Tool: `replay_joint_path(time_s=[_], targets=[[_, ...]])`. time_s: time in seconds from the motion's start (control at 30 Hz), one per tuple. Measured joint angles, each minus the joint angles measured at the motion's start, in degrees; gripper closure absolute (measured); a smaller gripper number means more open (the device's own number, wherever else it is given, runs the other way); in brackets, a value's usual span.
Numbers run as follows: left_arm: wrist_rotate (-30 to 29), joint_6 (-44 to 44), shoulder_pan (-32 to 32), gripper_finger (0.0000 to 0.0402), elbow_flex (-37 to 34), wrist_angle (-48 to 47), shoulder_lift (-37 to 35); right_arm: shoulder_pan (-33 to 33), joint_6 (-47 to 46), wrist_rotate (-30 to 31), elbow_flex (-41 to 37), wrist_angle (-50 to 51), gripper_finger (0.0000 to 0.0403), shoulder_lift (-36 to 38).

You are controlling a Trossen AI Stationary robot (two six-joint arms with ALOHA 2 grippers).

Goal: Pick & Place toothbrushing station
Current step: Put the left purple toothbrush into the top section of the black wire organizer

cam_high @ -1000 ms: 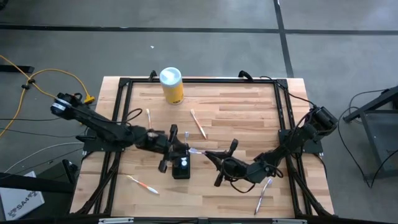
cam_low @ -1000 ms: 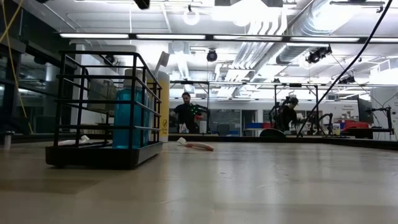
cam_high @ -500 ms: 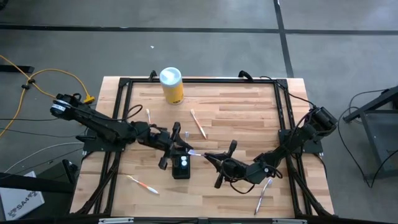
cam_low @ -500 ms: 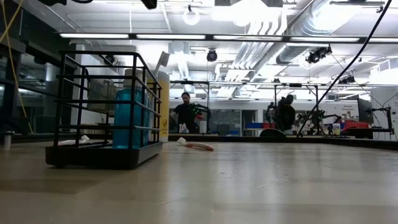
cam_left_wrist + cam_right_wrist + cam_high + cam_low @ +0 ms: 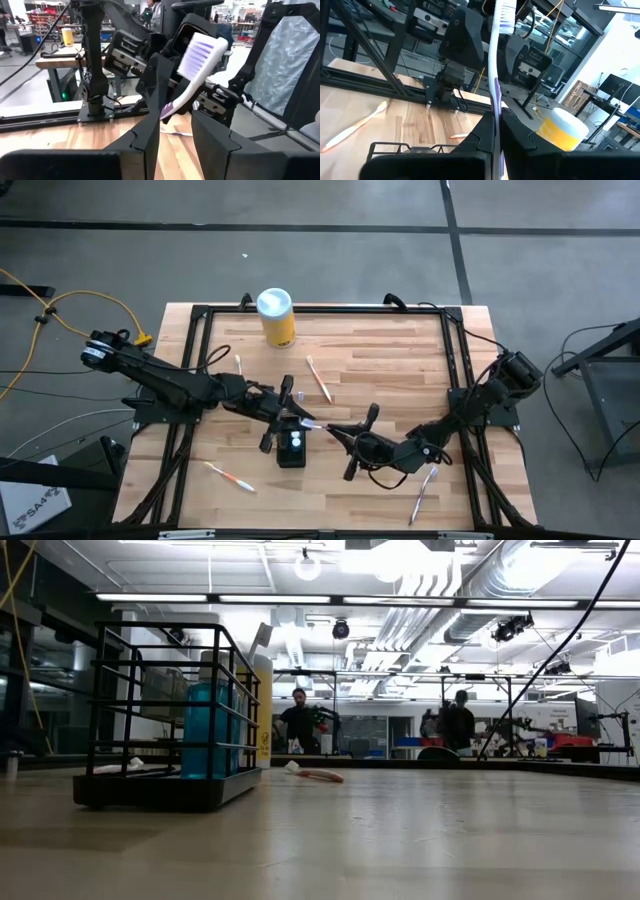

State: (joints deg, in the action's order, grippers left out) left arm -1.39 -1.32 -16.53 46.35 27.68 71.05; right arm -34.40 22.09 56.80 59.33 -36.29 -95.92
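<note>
While right gripper (image 5: 335, 429) pinches toothbrush (image 5: 494, 75) | left gripper (image 5: 287, 414) spread (above toothbrushing station (image 5: 291, 448))

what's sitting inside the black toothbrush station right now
In the low view, a blue bottle stands inside the toothbrushing station. From above, two white bottle caps show; anything deeper is hidden.

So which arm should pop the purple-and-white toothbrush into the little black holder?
Left. The right claw is shut on the white and purple plastic toothbrush, beside the small black block holder. The left claw is open.
</note>
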Motion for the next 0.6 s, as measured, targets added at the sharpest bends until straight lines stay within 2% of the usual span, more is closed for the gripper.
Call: replay_joint_path(time_s=[0.6], targets=[[0.04, 0.50, 0.32, 0.0291, 0.00, 1.97, 0.00, 3.12, -3.85, -3.03, 0.00, 3.10, 0.0395, -0.02]])
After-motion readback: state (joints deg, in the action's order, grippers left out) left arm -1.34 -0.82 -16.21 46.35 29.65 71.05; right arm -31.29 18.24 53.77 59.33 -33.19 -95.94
